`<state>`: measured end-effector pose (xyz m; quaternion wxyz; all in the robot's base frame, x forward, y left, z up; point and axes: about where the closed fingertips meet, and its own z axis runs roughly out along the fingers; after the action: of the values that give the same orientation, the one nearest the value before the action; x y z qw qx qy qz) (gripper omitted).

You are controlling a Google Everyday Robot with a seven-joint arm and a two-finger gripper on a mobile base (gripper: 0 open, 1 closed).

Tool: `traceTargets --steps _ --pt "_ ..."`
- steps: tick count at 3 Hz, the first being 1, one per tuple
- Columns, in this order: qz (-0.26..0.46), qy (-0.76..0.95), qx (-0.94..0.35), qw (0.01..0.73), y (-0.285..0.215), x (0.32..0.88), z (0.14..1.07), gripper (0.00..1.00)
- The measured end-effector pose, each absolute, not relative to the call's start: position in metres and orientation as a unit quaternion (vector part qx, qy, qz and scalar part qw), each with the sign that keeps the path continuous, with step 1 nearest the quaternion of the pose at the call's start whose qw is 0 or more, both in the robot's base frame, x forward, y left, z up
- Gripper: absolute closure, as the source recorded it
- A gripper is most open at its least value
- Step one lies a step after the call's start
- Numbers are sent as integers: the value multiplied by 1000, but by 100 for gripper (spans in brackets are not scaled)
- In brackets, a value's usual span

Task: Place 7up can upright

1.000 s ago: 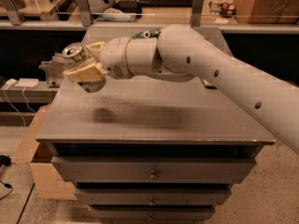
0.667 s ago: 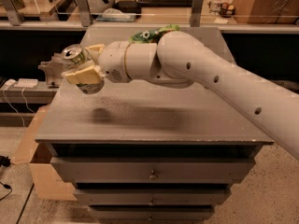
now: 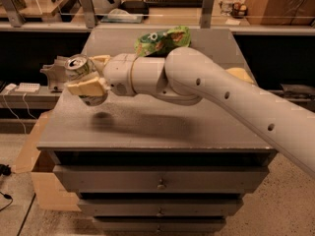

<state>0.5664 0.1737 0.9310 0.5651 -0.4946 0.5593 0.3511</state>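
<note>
Since the earlier frame the white arm (image 3: 211, 85) has sunk a little and its elbow has dropped too, so more of the green and orange snack bag (image 3: 162, 41) at the back of the grey drawer cabinet (image 3: 172, 127) now shows. The arm reaches in from the right across the cabinet top. A cardboard box (image 3: 34, 181) stands on the floor beside the cabinet's left side. The gripper (image 3: 82, 76) hangs over the top's left edge, its tan fingers (image 3: 88, 86) clamped around the 7up can (image 3: 78, 65). The can is off the surface and tilted, with its silver top facing up and left and a shadow beneath it.
</note>
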Motion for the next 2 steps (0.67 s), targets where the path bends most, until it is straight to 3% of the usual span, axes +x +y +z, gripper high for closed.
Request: traceTargets --steps 2 --pt "356 552 -483 580 172 566 909 100"
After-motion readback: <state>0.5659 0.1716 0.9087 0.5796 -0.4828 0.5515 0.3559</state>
